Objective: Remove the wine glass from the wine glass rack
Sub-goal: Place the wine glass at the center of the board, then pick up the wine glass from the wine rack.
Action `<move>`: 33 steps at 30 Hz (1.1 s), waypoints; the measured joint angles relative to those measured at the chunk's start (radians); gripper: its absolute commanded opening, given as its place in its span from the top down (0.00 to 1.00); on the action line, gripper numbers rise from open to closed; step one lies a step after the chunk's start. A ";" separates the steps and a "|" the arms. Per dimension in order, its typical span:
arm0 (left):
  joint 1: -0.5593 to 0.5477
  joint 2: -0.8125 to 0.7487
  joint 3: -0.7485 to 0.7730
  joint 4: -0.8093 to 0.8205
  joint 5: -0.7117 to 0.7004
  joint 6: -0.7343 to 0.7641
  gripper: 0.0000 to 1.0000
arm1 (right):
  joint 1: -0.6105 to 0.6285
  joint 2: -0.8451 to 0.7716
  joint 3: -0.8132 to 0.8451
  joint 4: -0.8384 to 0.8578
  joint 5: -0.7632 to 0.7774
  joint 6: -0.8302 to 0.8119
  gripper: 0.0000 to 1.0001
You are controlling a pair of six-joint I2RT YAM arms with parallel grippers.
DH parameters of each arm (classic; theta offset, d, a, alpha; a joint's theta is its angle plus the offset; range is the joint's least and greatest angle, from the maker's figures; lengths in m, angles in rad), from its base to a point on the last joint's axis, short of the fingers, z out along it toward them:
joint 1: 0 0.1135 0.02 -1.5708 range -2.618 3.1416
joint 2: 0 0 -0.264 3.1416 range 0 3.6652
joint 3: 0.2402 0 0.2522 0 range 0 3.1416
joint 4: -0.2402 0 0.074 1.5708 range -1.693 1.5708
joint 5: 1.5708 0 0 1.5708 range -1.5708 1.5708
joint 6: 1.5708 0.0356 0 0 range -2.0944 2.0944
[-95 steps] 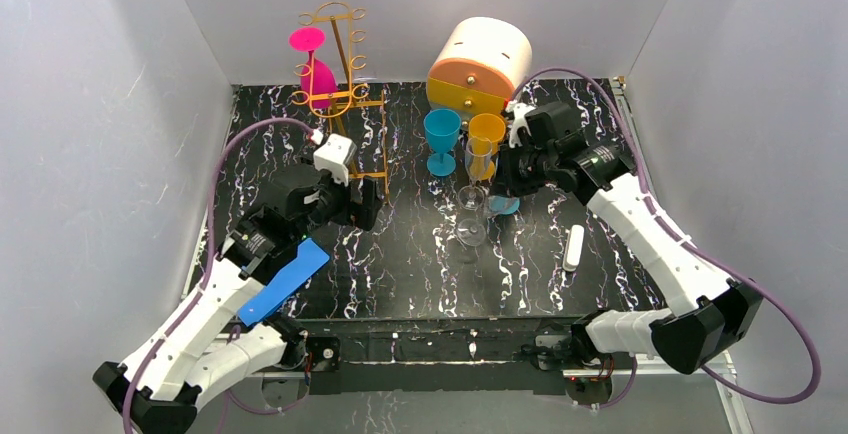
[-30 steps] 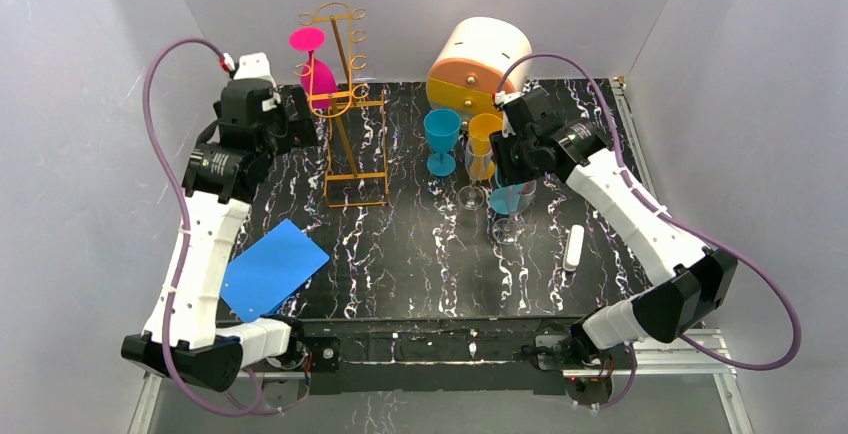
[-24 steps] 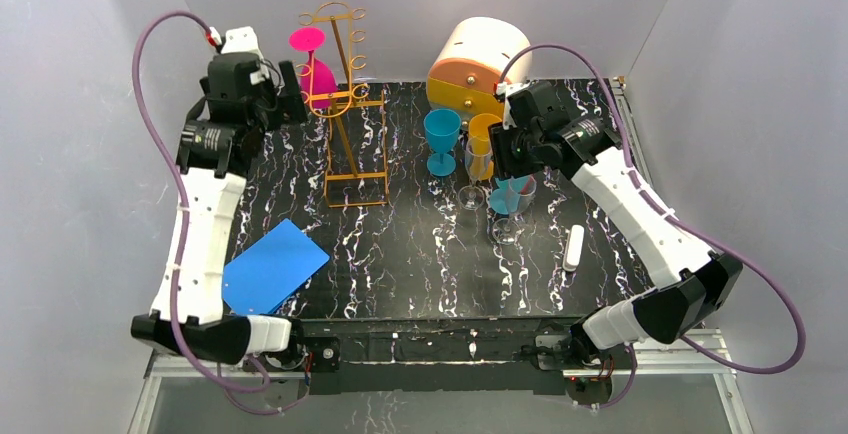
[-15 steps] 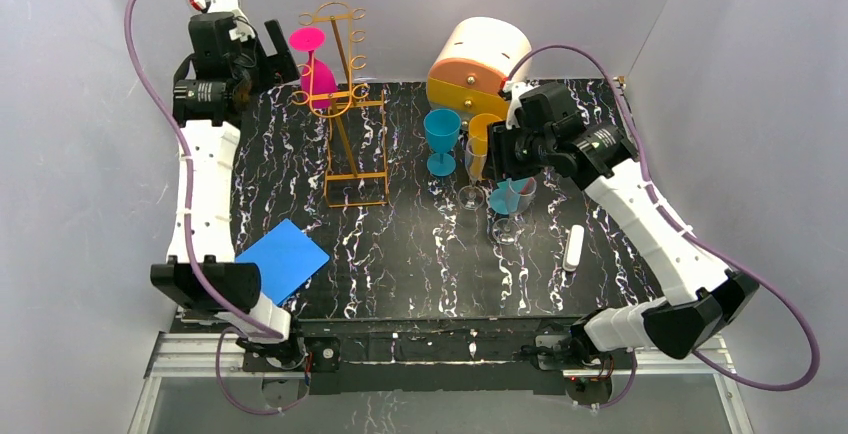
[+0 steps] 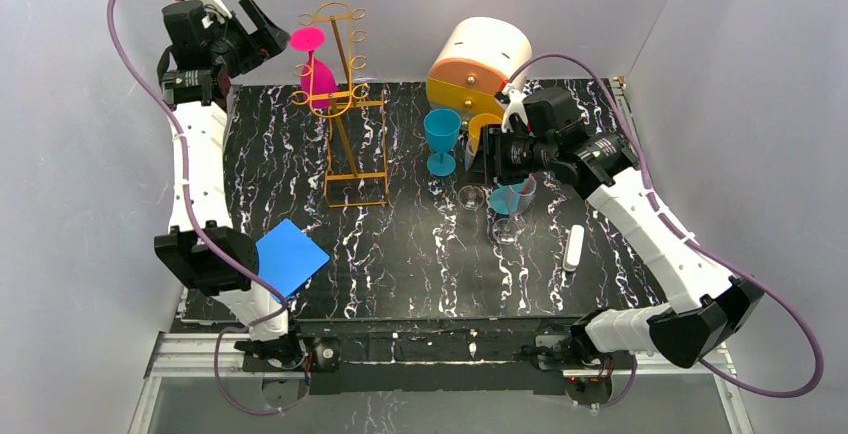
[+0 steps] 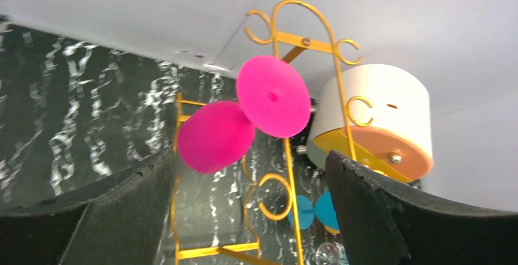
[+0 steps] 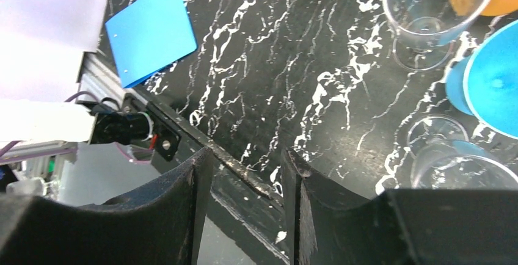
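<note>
High at the far left, the left pincer (image 5: pixel 266 32) is hovering over the back corner of the counter (image 5: pixel 400 274), released, its jaws standing wide apart and grasping nothing. In the left wrist view its black fingers (image 6: pixel 122 216) are framing the wine glass (image 5: pixel 319 79) without touching it. Near the front-left edge a blue card (image 5: pixel 290 259) is lying flat.

The pink wine glass is hanging upside down, foot uppermost and bowl below. It is sitting on the left side of the wine glass rack (image 5: pixel 338 104), near the top. Which loop is carrying it is hard to make out. The rack is standing upright at the back left of the counter.

Further right, a blue goblet (image 5: pixel 441 134) is standing in front of a round cream-and-orange drawer box (image 5: pixel 480 59). An orange goblet (image 5: pixel 487 126) is standing beside it, partly covered by the right arm. Two clear glasses (image 5: pixel 471 197) are standing just in front of these.

The right pincer (image 5: pixel 487 154) is hovering above this group, released, its jaws partly apart with only counter showing between them. A small white stick-shaped thing (image 5: pixel 573 247) is lying well to the right.
</note>
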 measured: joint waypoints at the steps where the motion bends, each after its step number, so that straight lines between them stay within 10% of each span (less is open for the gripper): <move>1: 0.001 0.013 0.003 0.019 0.018 -0.013 0.20 | 0.000 0.002 0.000 0.004 -0.015 0.009 0.48; 18: 0.044 0.251 -0.029 0.386 0.365 -0.288 0.67 | 0.000 -0.007 -0.026 0.047 -0.087 0.087 0.46; 33: 0.044 0.296 0.005 0.387 0.409 -0.353 0.80 | 0.000 -0.008 -0.029 0.045 -0.087 0.089 0.45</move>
